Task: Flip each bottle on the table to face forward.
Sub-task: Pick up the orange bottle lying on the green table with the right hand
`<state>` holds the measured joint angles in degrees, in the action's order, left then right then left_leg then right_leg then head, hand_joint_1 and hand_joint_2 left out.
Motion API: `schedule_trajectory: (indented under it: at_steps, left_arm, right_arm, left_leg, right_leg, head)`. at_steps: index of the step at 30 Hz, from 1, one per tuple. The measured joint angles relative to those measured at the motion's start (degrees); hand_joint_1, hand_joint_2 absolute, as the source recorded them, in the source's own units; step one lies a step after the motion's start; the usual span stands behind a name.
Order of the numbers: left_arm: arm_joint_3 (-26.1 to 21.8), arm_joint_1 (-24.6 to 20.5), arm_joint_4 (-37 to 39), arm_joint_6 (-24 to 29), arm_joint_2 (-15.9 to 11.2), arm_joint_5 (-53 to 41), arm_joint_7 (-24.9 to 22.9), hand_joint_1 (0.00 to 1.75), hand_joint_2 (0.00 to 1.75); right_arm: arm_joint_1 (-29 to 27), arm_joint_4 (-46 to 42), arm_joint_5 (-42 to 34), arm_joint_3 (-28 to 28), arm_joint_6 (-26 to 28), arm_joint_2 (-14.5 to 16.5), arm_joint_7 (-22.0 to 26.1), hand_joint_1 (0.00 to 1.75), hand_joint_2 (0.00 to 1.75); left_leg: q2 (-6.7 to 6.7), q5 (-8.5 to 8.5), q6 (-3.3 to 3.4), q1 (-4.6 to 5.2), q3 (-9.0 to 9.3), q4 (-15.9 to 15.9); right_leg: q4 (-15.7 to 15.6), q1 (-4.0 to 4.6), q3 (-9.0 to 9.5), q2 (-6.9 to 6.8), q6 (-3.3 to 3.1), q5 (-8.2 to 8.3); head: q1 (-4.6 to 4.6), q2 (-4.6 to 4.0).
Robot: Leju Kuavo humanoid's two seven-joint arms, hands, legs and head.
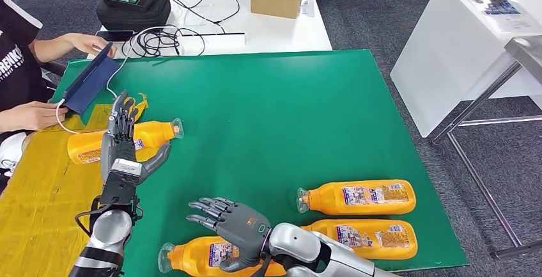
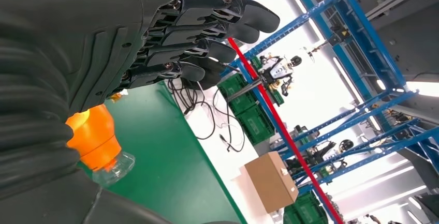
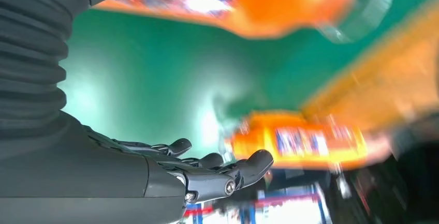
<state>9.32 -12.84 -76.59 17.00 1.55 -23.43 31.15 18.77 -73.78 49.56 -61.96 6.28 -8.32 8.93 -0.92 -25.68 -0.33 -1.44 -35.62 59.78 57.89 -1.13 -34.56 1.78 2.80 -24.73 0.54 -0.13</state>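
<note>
The L hand point(image 1: 121, 152) was up w/ fingers spread, holding nothing. The R hand point(image 1: 233, 222) was open too, just over the near bottle point(image 1: 192, 256). That bottle lay flat by the table's point(image 1: 268, 117) front edge. Prob. full, heavy, slick & rolls, so grab its middle.

High head view; close, turned wrist views.

- My right hand point(image 1: 238, 226) covers the middle of the nearest bottle point(image 1: 192, 256) — its base end I can't see.
- My left hand point(image 1: 121, 141) hides part of the far-left bottle point(image 1: 150, 133).
- The right wrist view is smeared; bottle labels there are unreadable.
- The person point(image 1: 16, 66) at far left is cut off by the edge.
</note>
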Motion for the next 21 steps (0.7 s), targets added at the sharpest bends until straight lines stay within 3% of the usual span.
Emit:
schedule_trajectory:
  at_steps: [8,15,21]
  left_arm:
    - [-0.7,0.0,0.0,-0.1,0.4,0.1,0.0,0.00,1.75]
    - [-0.9,-0.6,0.5,-0.6,0.5,0.2,0.2,0.00,1.75]
    - [-0.9,-1.6,1.4,-0.6,0.7,1.2,0.5,0.00,1.75]
  right_arm:
    - [-2.1,-4.8,0.5,1.7,0.7,1.8,0.4,0.00,1.75]
    - [-1.6,-4.9,-5.5,1.6,-4.3,1.9,5.3,0.00,1.75]
    - [1.5,-3.7,-6.4,-0.5,-7.7,1.2,5.8,0.00,1.75]
  left_leg:
    - [0.00,-0.01,-0.01,-0.01,-0.01,0.0]
    - [0.00,0.00,0.00,0.01,-0.01,0.0]
    - [0.01,0.01,0.00,0.00,0.00,0.0]
  right_leg:
    - [0.0,0.00,-0.01,0.00,0.00,-0.01]
    - [0.0,-0.01,0.00,-0.01,0.01,0.01]
    - [0.0,0.00,-0.01,0.00,0.01,0.01]
  head:
    - [0.01,0.00]
    - [0.01,0.00]
    - [0.01,0.00]
